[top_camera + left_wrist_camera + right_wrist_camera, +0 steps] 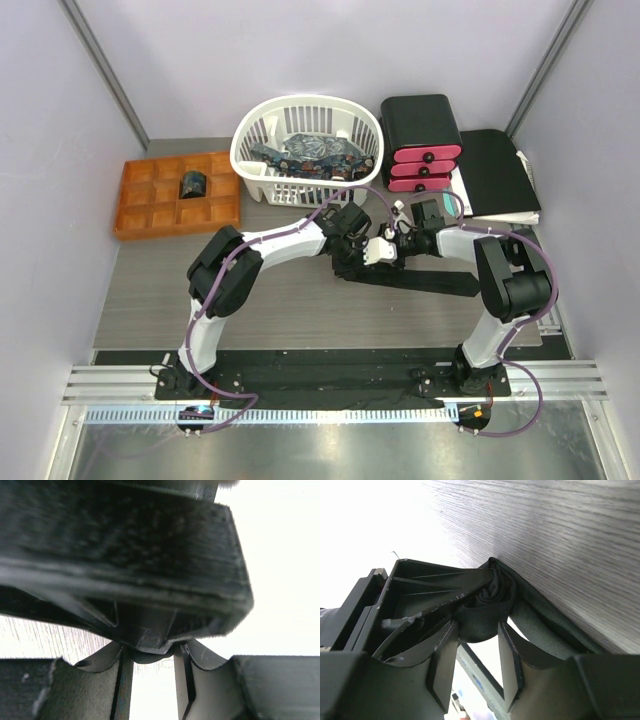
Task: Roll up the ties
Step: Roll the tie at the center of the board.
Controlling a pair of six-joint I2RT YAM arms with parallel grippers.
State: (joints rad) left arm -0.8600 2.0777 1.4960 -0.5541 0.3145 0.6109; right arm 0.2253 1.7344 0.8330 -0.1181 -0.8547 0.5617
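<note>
Black tie (430,281) lies across the table (150,290), one end wound into a roll (490,595). We see the right gripper (477,627) half spread about that roll, touching both sides; whether it squeezes, we cannot tell. Our left gripper (150,652) stands narrow against something dark; tie or not, we cannot tell.

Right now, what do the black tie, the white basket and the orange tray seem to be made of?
The black tie looks like matte woven fabric: it folds softly. The basket is probably glossy white plastic, with slotted walls. The tray is orange, perhaps wood or plastic.
</note>
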